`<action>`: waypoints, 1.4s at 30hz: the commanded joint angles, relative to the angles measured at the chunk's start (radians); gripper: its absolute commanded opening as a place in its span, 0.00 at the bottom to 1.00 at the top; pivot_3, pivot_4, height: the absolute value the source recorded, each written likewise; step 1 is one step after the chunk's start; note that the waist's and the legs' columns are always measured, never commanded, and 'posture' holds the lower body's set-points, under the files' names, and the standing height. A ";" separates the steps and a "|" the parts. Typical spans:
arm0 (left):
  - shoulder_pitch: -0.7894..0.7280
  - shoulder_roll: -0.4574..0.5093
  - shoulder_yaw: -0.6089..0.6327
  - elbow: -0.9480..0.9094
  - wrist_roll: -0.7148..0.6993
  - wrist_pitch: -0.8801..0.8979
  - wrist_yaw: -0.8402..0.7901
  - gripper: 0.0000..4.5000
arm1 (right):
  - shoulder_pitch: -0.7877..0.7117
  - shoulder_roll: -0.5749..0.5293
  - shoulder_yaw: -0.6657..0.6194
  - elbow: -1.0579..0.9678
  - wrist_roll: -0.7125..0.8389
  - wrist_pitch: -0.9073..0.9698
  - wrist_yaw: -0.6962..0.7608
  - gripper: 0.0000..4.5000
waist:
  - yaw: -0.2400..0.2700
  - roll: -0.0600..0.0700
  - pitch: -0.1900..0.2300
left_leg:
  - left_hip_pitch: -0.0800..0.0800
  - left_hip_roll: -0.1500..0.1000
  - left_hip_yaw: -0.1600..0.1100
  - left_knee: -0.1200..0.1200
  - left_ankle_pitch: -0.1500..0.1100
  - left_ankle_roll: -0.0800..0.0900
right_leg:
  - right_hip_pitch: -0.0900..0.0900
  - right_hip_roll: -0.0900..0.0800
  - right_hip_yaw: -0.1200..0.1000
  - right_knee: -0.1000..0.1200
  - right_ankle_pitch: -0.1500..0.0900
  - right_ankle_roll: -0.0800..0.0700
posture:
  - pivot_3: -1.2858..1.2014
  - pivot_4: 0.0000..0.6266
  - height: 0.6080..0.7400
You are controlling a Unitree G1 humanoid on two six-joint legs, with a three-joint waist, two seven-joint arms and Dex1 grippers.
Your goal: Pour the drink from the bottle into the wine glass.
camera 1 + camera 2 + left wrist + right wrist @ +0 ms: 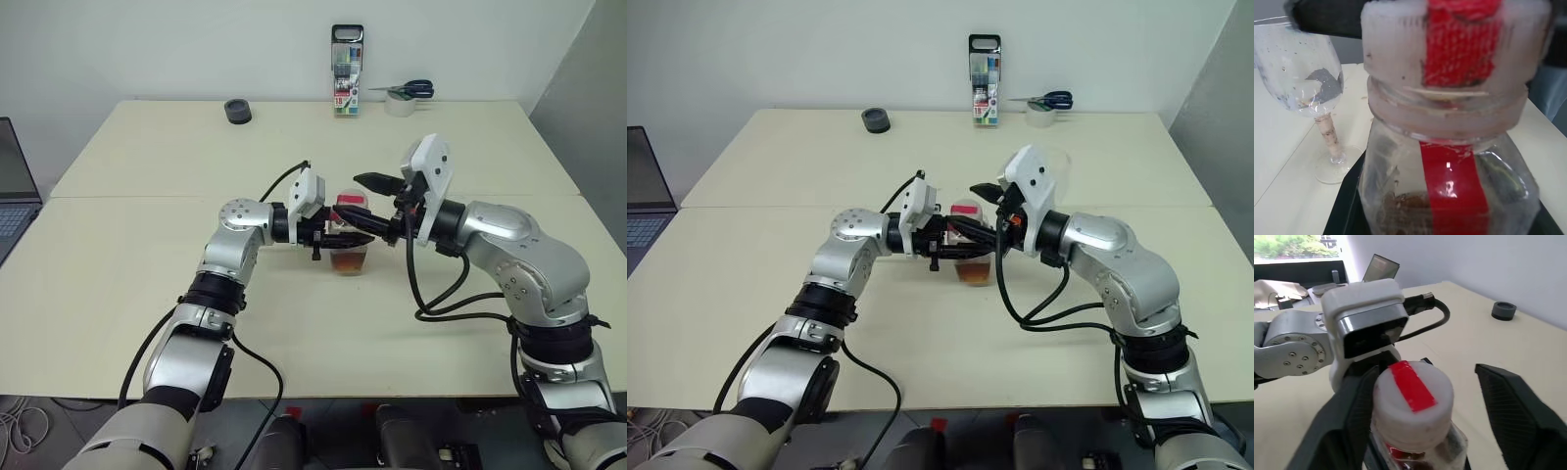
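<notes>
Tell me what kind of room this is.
Probably an office or lab workspace: pale tables pushed together against a plain wall, a laptop at the left edge, and a pack of coloured pens beside scissors.

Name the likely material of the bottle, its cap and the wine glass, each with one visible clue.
Bottle: clear plastic, probably; its wall looks slightly cloudy and scuffed.
Cap: white matte plastic, opaque, with fine ribs round its side.
Wine glass: transparent and glossy; glass or clear plastic, the look leaves it open.

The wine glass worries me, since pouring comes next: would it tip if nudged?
Probably yes: the wine glass has a wide bowl on a thin stem over a small foot, so it looks top-heavy. It appears empty, hence light, and likely fragile.
</notes>
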 commanded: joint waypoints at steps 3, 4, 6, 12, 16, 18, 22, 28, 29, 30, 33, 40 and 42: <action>-0.001 -0.008 0.005 -0.057 -0.021 -0.008 0.000 0.37 | -0.013 -0.039 -0.023 -0.042 0.000 -0.003 0.013 0.41 | 0.000 0.000 0.000 | 0.000 0.000 0.000 0.000 0.000 0.000 | 0.000 0.000 0.000 0.000 0.000 0.000 | 0.52 0.24 1.00; 0.001 -0.009 0.005 -0.059 -0.021 -0.007 0.001 0.37 | -0.011 -0.047 -0.018 -0.048 -0.009 -0.014 0.018 0.41 | 0.000 0.000 0.000 | 0.000 0.000 0.000 0.000 0.000 0.000 | 0.000 0.000 0.000 0.000 0.000 0.000 | 0.52 0.24 1.00; 0.005 -0.010 0.006 -0.065 -0.021 -0.004 0.003 0.37 | -0.012 -0.068 -0.003 -0.060 -0.046 -0.055 0.023 0.41 | 0.000 0.000 0.000 | 0.000 0.000 0.000 0.000 0.000 0.000 | 0.000 0.000 0.000 0.000 0.000 0.000 | 0.52 0.24 1.00; 0.021 -0.008 0.005 -0.084 -0.027 0.010 0.013 0.37 | 0.004 -0.165 0.089 -0.085 -0.223 -0.269 0.057 0.39 | 0.000 0.000 0.000 | 0.000 0.000 0.000 0.000 0.000 0.000 | 0.000 0.000 0.000 -0.001 0.000 0.000 | 0.52 0.24 1.00; 0.036 -0.011 0.004 -0.101 -0.030 0.021 0.021 0.37 | 0.044 -0.123 0.015 -0.107 -0.124 -0.226 0.052 0.39 | 0.001 0.000 0.000 | 0.000 0.000 0.000 0.000 0.000 0.000 | 0.000 0.000 0.000 0.000 0.000 0.000 | 0.52 0.24 1.00; 0.042 -0.010 0.004 -0.109 -0.031 0.026 0.026 0.37 | 0.062 -0.088 -0.065 -0.128 -0.018 -0.148 0.027 0.39 | 0.002 0.000 0.000 | 0.000 0.000 0.000 0.000 0.000 0.000 | 0.000 0.000 0.000 0.000 0.000 0.000 | 0.52 0.24 1.00; 0.053 -0.001 0.015 -0.115 -0.030 0.033 0.043 0.37 | 0.129 -0.079 -0.223 -0.190 0.156 -0.006 -0.029 0.39 | 0.006 0.000 0.000 | -0.001 0.000 0.000 0.000 0.000 0.000 | 0.000 0.000 0.000 0.000 0.000 0.000 | 0.52 0.24 1.00; 0.061 0.019 0.040 -0.116 -0.034 0.045 0.087 0.37 | 0.382 -0.159 -0.327 -0.251 0.159 0.080 -0.116 0.38 | 0.012 -0.001 0.000 | 0.000 0.000 -0.001 -0.001 -0.001 0.002 | 0.001 0.000 0.000 -0.001 0.000 0.000 | 0.52 0.24 1.00; 0.061 0.024 0.045 -0.116 -0.034 0.047 0.096 0.37 | 0.426 -0.169 -0.302 -0.236 0.088 0.048 -0.153 0.38 | 0.012 -0.001 0.000 | 0.000 0.000 -0.001 0.000 -0.002 0.003 | 0.001 0.000 0.000 -0.001 0.000 0.000 | 0.52 0.24 1.00; 0.062 0.029 0.049 -0.118 -0.034 0.048 0.103 0.37 | 0.457 -0.172 -0.278 -0.219 0.027 0.019 -0.191 0.38 | 0.012 -0.001 0.000 | 0.000 0.000 0.000 0.000 -0.002 0.004 | 0.001 0.000 0.000 -0.001 0.000 0.000 | 0.52 0.24 1.00; 0.067 0.055 0.068 -0.113 -0.026 0.045 0.132 0.37 | 0.505 -0.105 -0.246 -0.171 -0.083 -0.024 -0.318 0.60 | 0.003 -0.001 0.000 | 0.001 0.000 0.002 0.000 -0.002 0.004 | 0.001 0.000 0.002 0.000 0.000 0.000 | 0.52 0.24 1.00; 0.059 0.148 0.166 -0.039 -0.006 0.025 0.296 0.37 | 0.572 -0.198 -0.078 -0.142 -0.274 -0.091 -0.295 1.00 | -0.001 0.000 0.000 | 0.003 0.002 0.002 -0.001 -0.002 0.004 | 0.001 0.003 0.003 0.002 0.000 0.000 | 0.52 0.24 1.00; 0.056 0.182 0.205 0.002 0.008 0.011 0.372 0.37 | 0.561 -0.273 -0.021 -0.123 -0.370 -0.173 -0.272 1.00 | 0.001 0.000 0.000 | 0.003 0.001 0.002 -0.001 -0.002 0.004 | 0.001 0.002 0.003 0.001 0.000 0.000 | 0.52 0.24 1.00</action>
